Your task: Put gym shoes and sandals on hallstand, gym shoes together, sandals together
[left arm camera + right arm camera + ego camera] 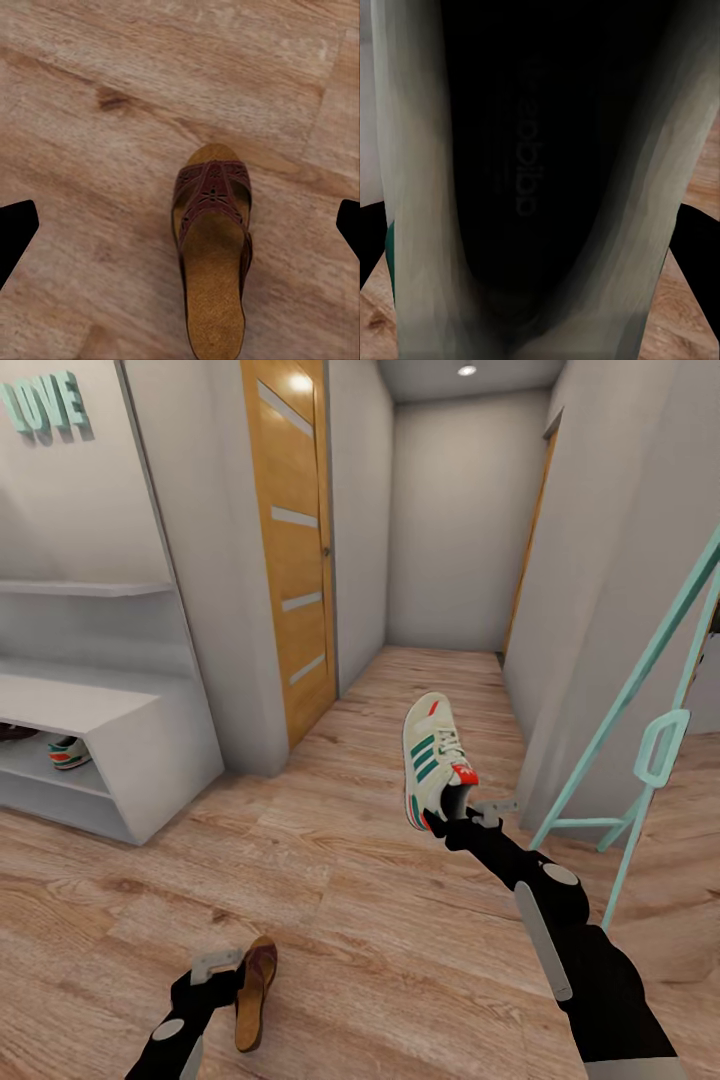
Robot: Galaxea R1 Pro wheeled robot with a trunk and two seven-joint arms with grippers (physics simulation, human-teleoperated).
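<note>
Brown sandal (pixel 212 255) between open left jaws; sneaker (pixel 434 754) gripped by right.

The right hand (pixel 470 815) grips a cream gym shoe (pixel 432 757) by its heel, toe raised above the corridor floor (pixel 360 920), while the left hand (pixel 215 970) hovers beside a brown sandal (pixel 254 992) on the planks, and another sneaker (pixel 68 752) sits in the hallstand (pixel 150 750) slot

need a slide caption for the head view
Right gripper holds a gym shoe aloft while the left gripper reaches a sandal on the corridor floor.
</note>
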